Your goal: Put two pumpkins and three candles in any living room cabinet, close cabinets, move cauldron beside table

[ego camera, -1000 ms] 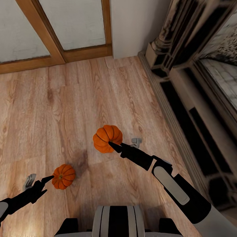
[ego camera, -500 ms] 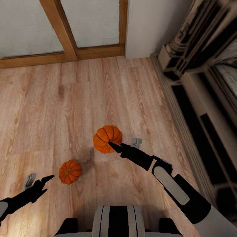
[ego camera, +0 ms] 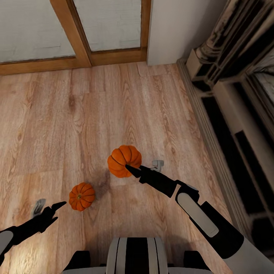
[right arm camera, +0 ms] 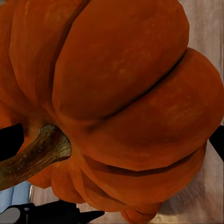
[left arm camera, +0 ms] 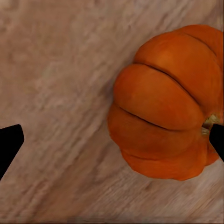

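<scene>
Here the right tool grips a pumpkin, far finger hidden; left tool spread.

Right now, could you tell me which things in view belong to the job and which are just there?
Job:
- held pumpkin, in the right gripper
- floor pumpkin, beside the open left gripper

Just there:
- wooden floor
- wood-framed door
- fireplace surround

Far side of the held pumpkin behind the right hand — its second finger hidden too
</scene>
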